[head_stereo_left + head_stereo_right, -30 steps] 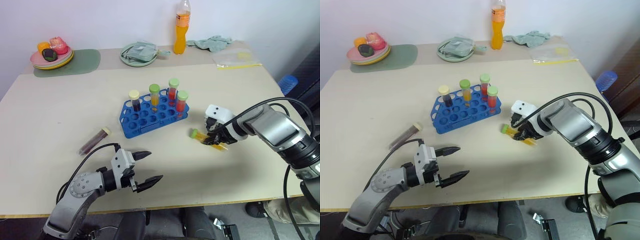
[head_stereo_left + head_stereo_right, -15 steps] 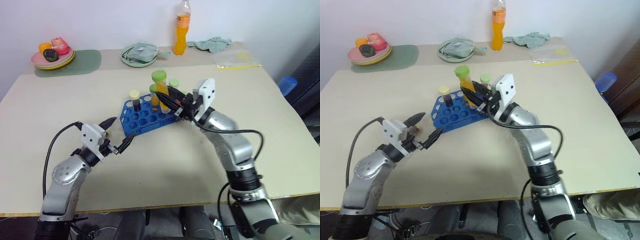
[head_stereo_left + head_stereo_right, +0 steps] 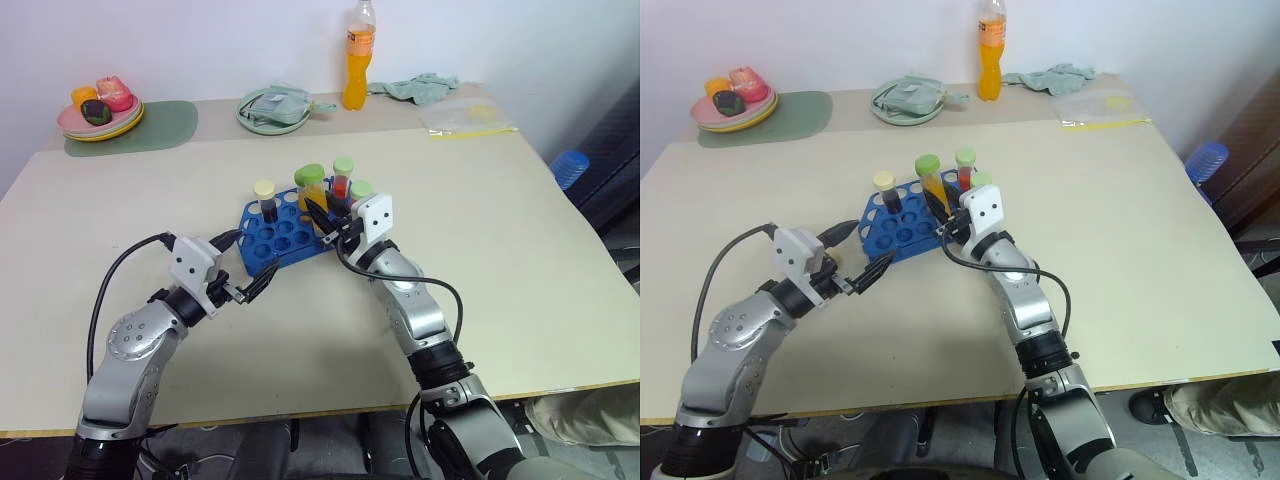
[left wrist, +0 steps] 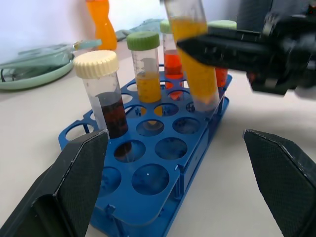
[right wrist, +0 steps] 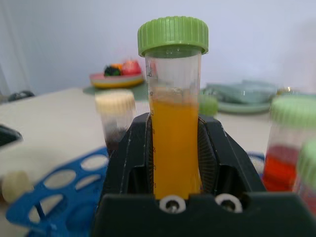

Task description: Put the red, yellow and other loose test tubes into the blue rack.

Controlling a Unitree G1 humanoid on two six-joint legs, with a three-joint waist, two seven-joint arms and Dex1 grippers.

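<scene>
While right fingers (image 5: 173, 163) clamp the yellow tube (image 5: 174, 143), leaving its base showing, left fingers (image 4: 79, 177) gape.

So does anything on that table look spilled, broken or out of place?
Nothing spilled or broken. The blue rack sits askew to the table's edge, and the right gripper holds a yellow tube above it.

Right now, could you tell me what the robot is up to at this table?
The right gripper is shut on a clear test tube of yellow liquid with a green cap, holding it upright over the blue plastic rack. Four capped tubes already stand in the rack, one of them a cream-capped tube of dark liquid. The left gripper is open beside the rack's near end, holding nothing.
</scene>
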